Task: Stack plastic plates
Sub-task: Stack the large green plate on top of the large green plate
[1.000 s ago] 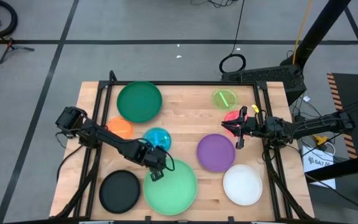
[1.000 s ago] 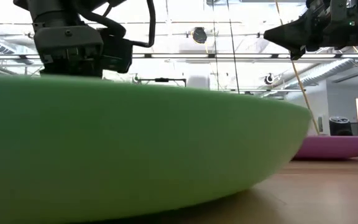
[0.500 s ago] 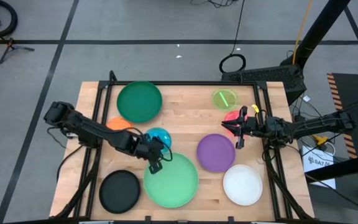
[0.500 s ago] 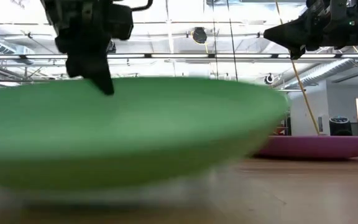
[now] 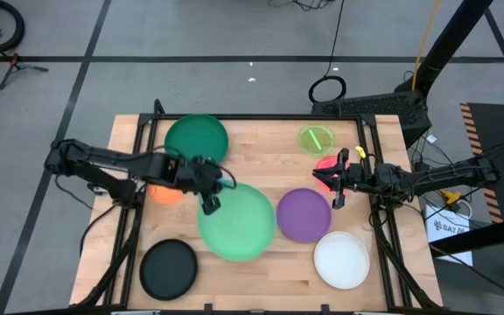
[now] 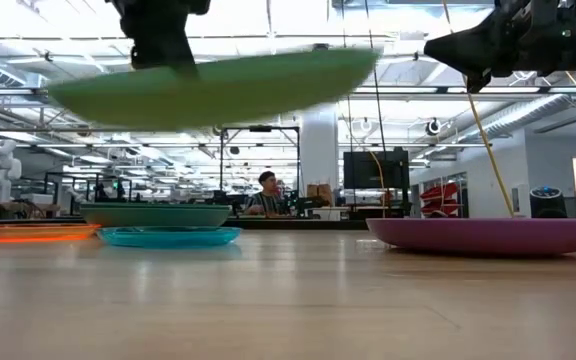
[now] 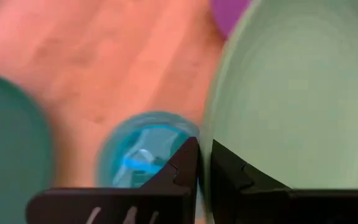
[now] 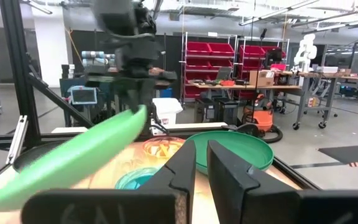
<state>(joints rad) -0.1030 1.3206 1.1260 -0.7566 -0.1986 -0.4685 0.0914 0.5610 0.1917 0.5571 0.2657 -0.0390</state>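
Note:
My left gripper is shut on the large mint green plate, which hangs in the air above the table's middle. In the left wrist view the small blue plate lies on the wood right below the fingers. The dark green plate, orange plate, black plate, purple plate, white plate and lime plate lie flat on the table. My right gripper waits shut, raised over a pink plate at the right side. My left gripper pinches the mint green plate's rim between its two fingers, coming from above and pointing down. One finger is inside the bowl and one outside. The plate is lifted clear of the table and tilted, its free side lower.
Black frame rails run along the table's left and right sides. Bare wood lies between the dark green and lime plates, and along the near edge between the black and white plates. A person sits in the room far behind the table.
My left gripper has risen and moved toward the table's far edge, carrying the mint green plate by its rim. The plate, which rested near the near edge, is now lifted clear and tilted, over the blue plate.

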